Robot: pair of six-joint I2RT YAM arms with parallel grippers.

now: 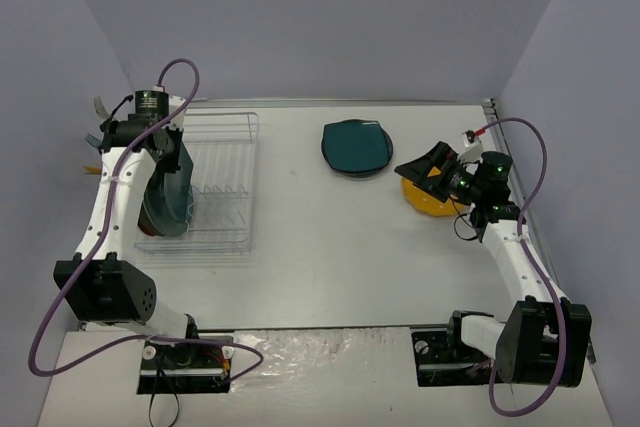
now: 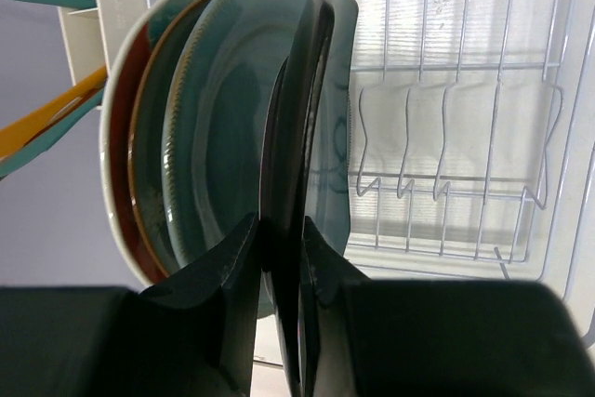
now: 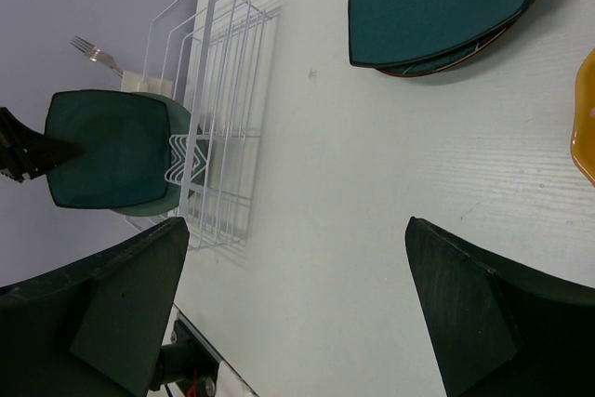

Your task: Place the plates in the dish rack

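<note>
- Slotting step: left gripper (image 2: 279, 230) grasps a dark teal rounded-square plate (image 2: 321, 90) upright at the white wire dish rack (image 2: 446, 72), nine o'clock.
- Next, likely: seat it between prongs, release.
- Right gripper (image 3: 296, 230) gapes empty.

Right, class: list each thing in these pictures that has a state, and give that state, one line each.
left pincer, shut on the held teal plate
held teal plate, on edge, at the dish rack
dish rack, part filled
racked plates, upright, side by side
right pincer, open, empty
stacked teal plate, flat, top of its stack
yellow plate, lying flat
</note>
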